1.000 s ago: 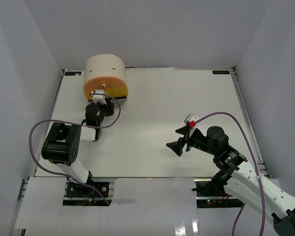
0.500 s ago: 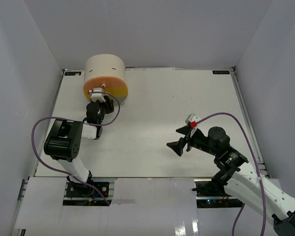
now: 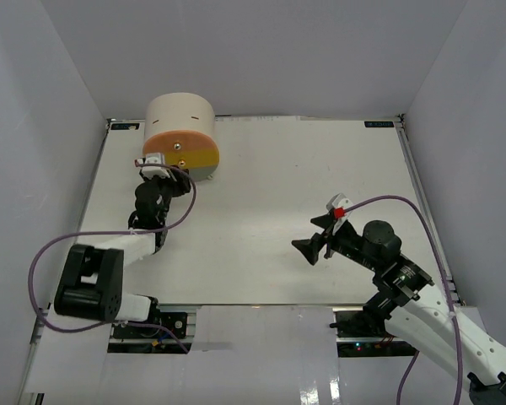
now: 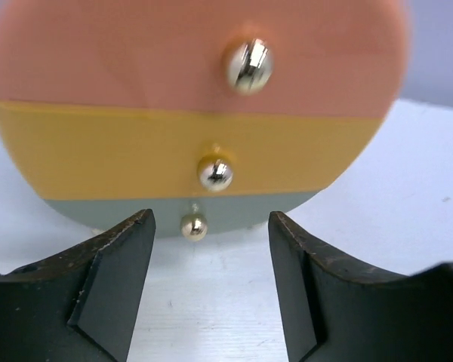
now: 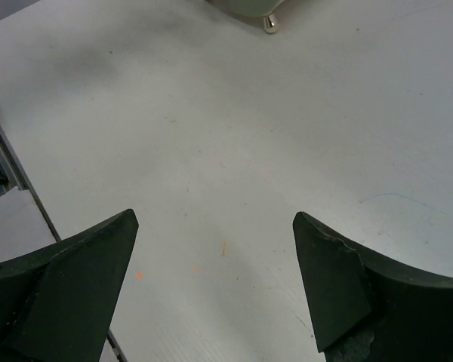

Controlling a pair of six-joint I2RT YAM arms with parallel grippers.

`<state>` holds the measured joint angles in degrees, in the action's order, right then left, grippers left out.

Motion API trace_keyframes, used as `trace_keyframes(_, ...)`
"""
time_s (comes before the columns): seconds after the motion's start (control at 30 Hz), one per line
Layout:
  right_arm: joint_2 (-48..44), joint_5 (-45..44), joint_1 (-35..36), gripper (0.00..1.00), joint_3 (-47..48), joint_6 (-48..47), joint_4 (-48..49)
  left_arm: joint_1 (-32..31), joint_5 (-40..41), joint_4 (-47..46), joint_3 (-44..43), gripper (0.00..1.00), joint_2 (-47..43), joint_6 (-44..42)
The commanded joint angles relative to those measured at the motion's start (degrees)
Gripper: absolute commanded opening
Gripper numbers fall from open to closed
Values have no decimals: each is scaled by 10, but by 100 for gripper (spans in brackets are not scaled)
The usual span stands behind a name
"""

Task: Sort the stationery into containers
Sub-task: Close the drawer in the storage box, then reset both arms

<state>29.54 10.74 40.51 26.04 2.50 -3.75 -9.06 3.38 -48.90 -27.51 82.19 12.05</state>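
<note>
**Status: Both Arms at the Desk, Cabinet at Far Left**

1. Cabinet. The beige half-round cabinet (image 3: pixel 180 114) stands at the far-left corner of the white desk (image 3: pixel 320 169), with its flat front facing the arms. The front carries three stacked drawers: the orange drawer (image 4: pixel 136 53) on top, the yellow drawer (image 4: pixel 98 151) in the middle and the grey-green drawer (image 4: pixel 121 215) at the bottom. Each drawer has one small shiny knob: the top knob (image 4: pixel 248 65), the middle knob (image 4: pixel 215 173) and the bottom knob (image 4: pixel 193 227).

2. Left arm. The left jaws are spread and hold nothing. They point at the drawer fronts from just in front of the cabinet. In the left wrist view the bottom knob lies between the two tips, but beyond them. Contact with the cabinet cannot be confirmed from either view.

3. Right arm. The right jaws are spread and hold nothing. They hang over bare desk at the right-middle area, well apart from the cabinet. The right wrist view shows a small metal foot of the cabinet at its top edge.

4. Cabling. A purple cable (image 3: pixel 388 201) loops along each arm.
</note>
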Motion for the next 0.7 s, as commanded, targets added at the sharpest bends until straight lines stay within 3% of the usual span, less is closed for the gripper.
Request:
trace_keyframes(0.0, -22, -61, -3, 90, 44, -4, -19, 3, 1, 101, 3, 73, -128, 5)
trace_keyframes(0.13, -49, -163, -2, 90, 73, -7, -62, 3, -18, 279, -31, 82, -265, 3)
trace_keyframes(0.23, -84, -238, -2, 90, 100, -13, -92, 3, -14, 488, -101, 93, -383, -7)
trace_keyframes(0.37, -122, -330, -2, 90, 123, -22, -114, 0, 5, 662, -158, 98, -457, -17)
trace_keyframes(0.53, -161, -454, -2, 90, 130, -40, -138, -17, 30, 803, -226, 98, -530, 4)
trace_keyframes(0.67, -190, -496, -3, 90, 137, -53, -154, -23, 27, 867, -260, 98, -570, 40)
